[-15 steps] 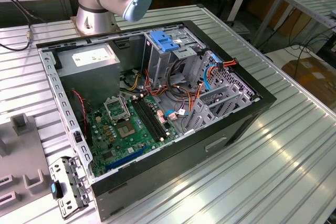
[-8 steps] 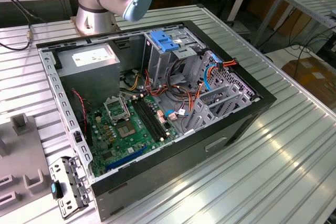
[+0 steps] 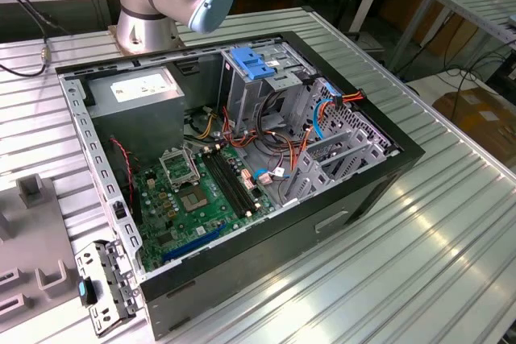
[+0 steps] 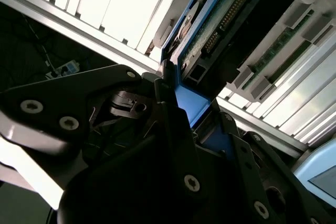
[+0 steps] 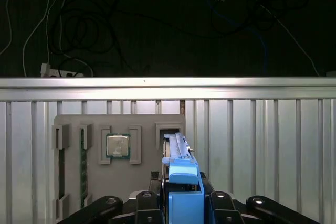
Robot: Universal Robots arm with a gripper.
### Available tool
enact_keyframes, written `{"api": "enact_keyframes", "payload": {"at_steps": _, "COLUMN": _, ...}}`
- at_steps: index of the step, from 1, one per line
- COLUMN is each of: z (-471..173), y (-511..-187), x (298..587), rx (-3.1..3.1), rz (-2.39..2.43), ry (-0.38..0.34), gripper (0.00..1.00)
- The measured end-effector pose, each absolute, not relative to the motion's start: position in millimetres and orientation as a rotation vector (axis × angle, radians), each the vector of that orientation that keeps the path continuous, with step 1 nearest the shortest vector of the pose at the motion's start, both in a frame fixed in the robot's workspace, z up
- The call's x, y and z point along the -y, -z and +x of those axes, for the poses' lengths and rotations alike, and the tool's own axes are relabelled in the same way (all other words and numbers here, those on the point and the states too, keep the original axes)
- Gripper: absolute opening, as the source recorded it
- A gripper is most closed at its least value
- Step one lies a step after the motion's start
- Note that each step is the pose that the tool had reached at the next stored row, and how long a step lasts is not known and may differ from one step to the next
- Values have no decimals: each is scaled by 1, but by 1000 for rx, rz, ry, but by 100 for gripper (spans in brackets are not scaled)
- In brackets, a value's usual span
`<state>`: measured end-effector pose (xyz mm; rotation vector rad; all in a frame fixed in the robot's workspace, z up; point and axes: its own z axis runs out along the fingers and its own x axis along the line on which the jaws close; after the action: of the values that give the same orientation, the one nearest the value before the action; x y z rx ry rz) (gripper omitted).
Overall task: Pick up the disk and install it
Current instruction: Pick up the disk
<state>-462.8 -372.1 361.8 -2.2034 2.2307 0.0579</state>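
The gripper (image 5: 184,205) has its fingers pressed in on the disk (image 5: 177,156), pinching it by the blue edge frame. In the first wrist view the disk stands on edge between the jaws, over the grey fixture tray (image 5: 121,182), just beside the pocket holding the processor chip (image 5: 117,146). Whether its far end sits in the tray's slot or hangs free, I cannot tell. The second wrist view shows the disk (image 4: 223,17) from its green circuit-board side, with the blue frame running down into the dark fingers (image 4: 176,135).

In the exterior view the computer case (image 3: 266,275) lies open on the slatted table (image 3: 427,255), close beside the tray (image 3: 32,235).

Now the risks (and there are a few). The grip is on smooth plastic, a narrow hold, so I judge the disk could pivot or slip. If the end is seated, a crooked pull could jam it. Near the drive cage (image 3: 339,147), loose orange and blue cables (image 3: 326,106) could snag a tilted disk.
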Motion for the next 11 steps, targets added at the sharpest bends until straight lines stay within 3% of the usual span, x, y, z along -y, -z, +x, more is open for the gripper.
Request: {"api": "enact_keyframes", "payload": {"at_steps": 11, "z": -463, "y": -367, "x": 372, "rx": -2231, "rz": -2203, "ry": -58, "gripper": 37}}
